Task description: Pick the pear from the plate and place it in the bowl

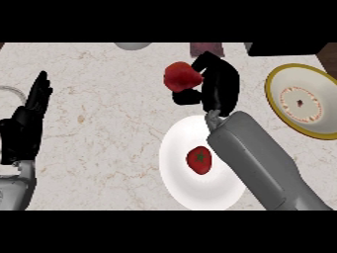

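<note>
Right forearm [262, 163] crosses white plate [182, 183], red fruit [199, 160] left there. Right hand [218, 86] beyond plate, fingers [188, 97] clamped on red pear [181, 76], lifted over table [105, 113]. Yellow-rimmed bowl [331, 94] lies rightward, nearest this hand. Left hand [26, 121] rests open, far left.

You have two hands in view: the left hand [26, 121] near the left edge, and the right hand [216, 84] above the middle. There are two red fruits: one red fruit [180, 76] at the right hand's fingers [188, 96], and a second red fruit [199, 160] lying on the white plate [180, 184]. You can count one white plate and one yellow-rimmed bowl [273, 96] at the right. At the table's [105, 99] far edge sit one pale round object [133, 45], one small purplish object [204, 47] and one dark object [284, 48], each cut off.
</note>
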Robot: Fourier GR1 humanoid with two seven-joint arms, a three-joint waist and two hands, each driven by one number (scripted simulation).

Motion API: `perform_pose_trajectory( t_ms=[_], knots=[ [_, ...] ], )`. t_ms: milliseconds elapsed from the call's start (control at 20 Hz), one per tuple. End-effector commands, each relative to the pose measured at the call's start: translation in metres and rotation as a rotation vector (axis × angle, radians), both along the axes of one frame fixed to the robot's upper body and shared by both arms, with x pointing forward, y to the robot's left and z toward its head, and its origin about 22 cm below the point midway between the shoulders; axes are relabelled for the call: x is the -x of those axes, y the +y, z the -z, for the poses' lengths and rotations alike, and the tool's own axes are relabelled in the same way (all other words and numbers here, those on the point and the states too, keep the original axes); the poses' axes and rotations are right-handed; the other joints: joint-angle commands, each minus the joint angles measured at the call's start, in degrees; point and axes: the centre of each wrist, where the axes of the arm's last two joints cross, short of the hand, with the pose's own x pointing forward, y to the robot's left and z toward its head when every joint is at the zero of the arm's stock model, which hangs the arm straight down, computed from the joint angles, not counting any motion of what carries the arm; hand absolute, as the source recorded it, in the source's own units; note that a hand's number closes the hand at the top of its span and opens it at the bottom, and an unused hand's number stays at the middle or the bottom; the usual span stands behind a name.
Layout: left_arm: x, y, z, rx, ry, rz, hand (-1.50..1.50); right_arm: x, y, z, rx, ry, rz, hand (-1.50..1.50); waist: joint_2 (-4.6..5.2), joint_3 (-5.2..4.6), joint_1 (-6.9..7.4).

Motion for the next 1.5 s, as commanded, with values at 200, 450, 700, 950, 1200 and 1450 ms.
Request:
perform_pose_trajectory(
  t_ms=[200,450,700,950,1200,1450],
  knots=[
    [0.012,0.004,-0.010,-0.013,-0.016,0.036,0.00,0.013,-0.107,-0.017,-0.059,-0.126,0.225,1.50,0.73,0.10,1.70],
    [-0.004,-0.008,0.000,0.008,-0.023,0.035,0.00,0.014,-0.169,-0.015,-0.074,-0.193,0.268,1.50,1.12,0.09,1.92],
    [-0.005,-0.006,-0.006,0.002,-0.024,0.030,0.00,0.002,-0.226,0.012,0.085,-0.167,0.371,1.50,1.24,0.09,2.57],
    [-0.004,-0.009,-0.006,-0.008,-0.025,0.042,0.00,-0.004,-0.281,0.027,0.268,-0.104,0.477,1.50,1.41,0.09,3.17],
    [-0.003,-0.017,-0.007,0.006,-0.020,0.077,0.00,-0.022,-0.308,0.046,0.301,-0.081,0.516,1.50,1.57,0.14,3.87],
    [-0.020,-0.008,-0.018,0.014,-0.036,0.064,0.00,0.002,-0.344,0.078,0.149,-0.072,0.558,1.50,2.01,0.33,3.84]
  ],
)
